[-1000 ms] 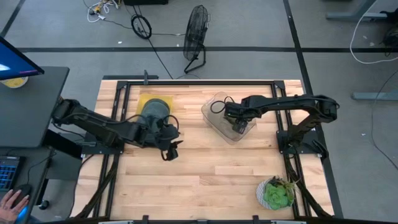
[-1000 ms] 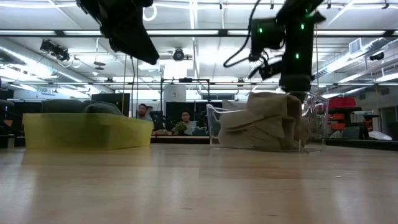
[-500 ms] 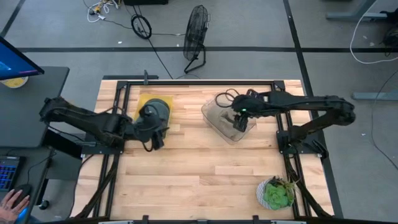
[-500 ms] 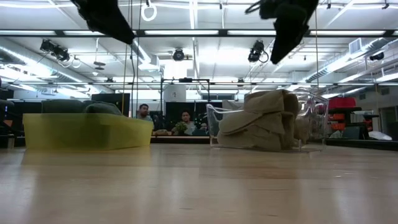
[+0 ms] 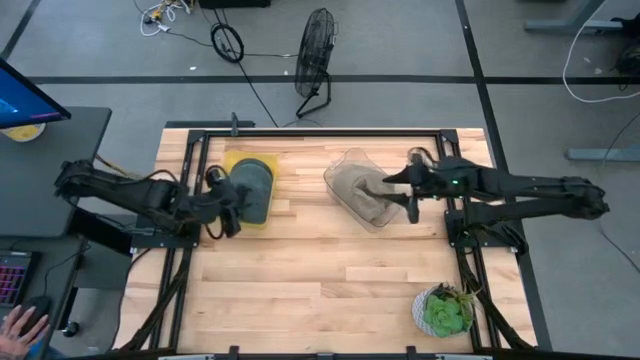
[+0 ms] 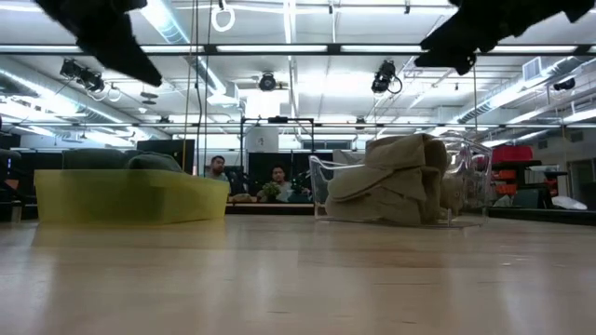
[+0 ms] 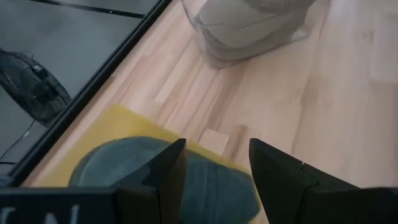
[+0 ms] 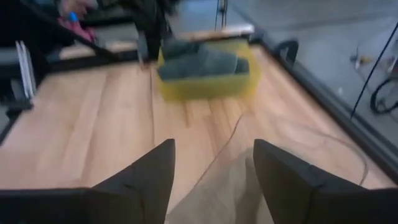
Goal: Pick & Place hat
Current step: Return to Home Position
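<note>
A dark grey-green hat (image 5: 252, 185) lies in a yellow bin (image 5: 228, 160) at the far left of the table; the low view shows it as a low mound (image 6: 126, 160) above the bin wall (image 6: 130, 197). A tan hat (image 5: 365, 188) sits crumpled in a clear bin (image 5: 345, 160), and stands out in the low view (image 6: 391, 181). My left gripper (image 5: 235, 205) hovers open at the yellow bin's near left side, over the green hat's edge (image 7: 124, 168). My right gripper (image 5: 402, 195) hangs open above the clear bin's right side, with the tan hat (image 8: 230, 180) below it.
A potted green plant (image 5: 445, 310) stands at the table's near right corner. A black frame (image 5: 300, 132) runs around the table's edges. The wooden middle and near part of the table (image 5: 320, 270) lies bare. People sit far behind the table (image 6: 219, 167).
My right gripper has risen from the tan hat in the clear bin and drawn back toward the table's right edge; the hat stays in the bin. My left gripper has risen and pulled back toward the table's left edge, ending beside the yellow bin.
</note>
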